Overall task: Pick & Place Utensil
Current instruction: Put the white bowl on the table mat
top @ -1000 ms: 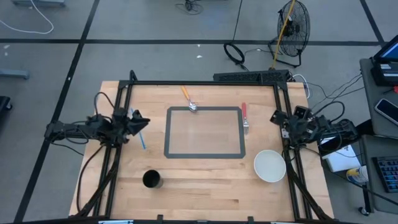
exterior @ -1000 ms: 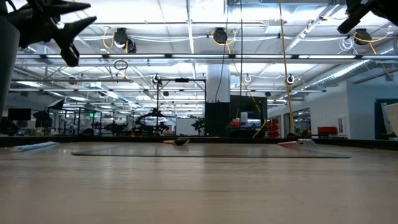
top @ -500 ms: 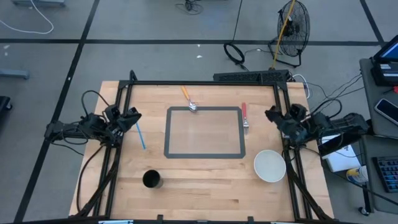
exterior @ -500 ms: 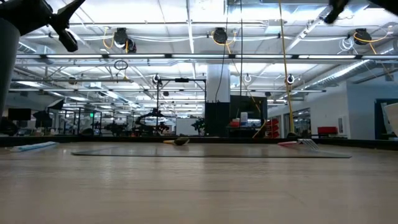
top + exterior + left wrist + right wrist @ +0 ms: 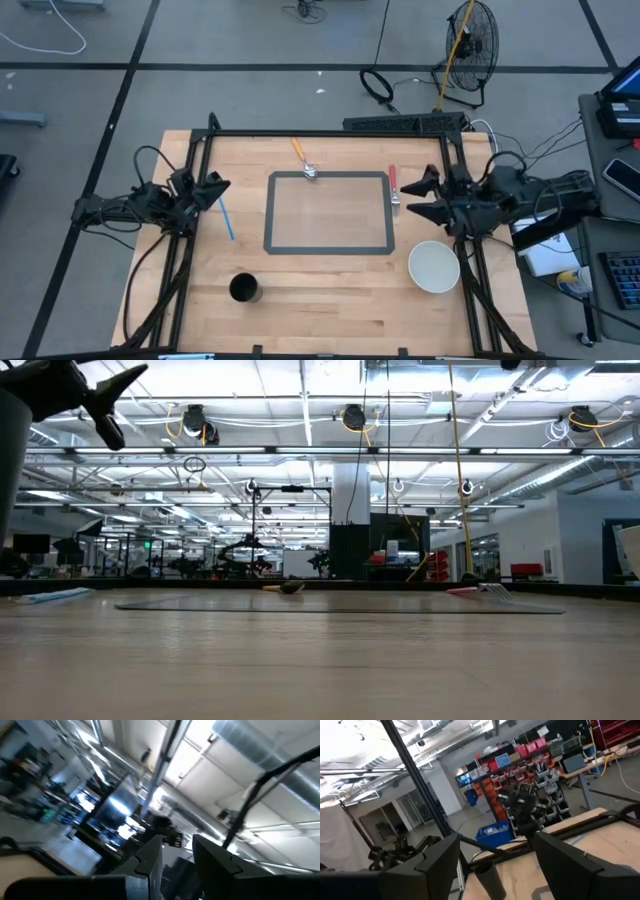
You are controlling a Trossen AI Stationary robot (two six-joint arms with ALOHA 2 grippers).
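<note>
Three utensils lie flat on the wooden table. An orange-handled one (image 5: 303,157) is at the far edge of the grey-bordered mat (image 5: 330,241). A red-handled fork (image 5: 394,188) lies by the mat's right side, and a blue one (image 5: 226,217) left of the mat. My right gripper (image 5: 417,196) hangs open high above the table, just right of the red fork, fingers pointing toward the table's left. My left gripper (image 5: 214,188) is raised at the left edge near the blue utensil, open, with nothing between its fingers (image 5: 150,860).
A black cup (image 5: 245,289) stands near the front left and a white bowl (image 5: 434,266) at the front right, below my right arm. A black frame (image 5: 330,133) runs around the table's far and side edges.
My right gripper has risen well above the table and swung toward the table's left, ending beside the red fork; it has tipped from slanting partly down to about level and stayed open. My left gripper has tipped up a little.
</note>
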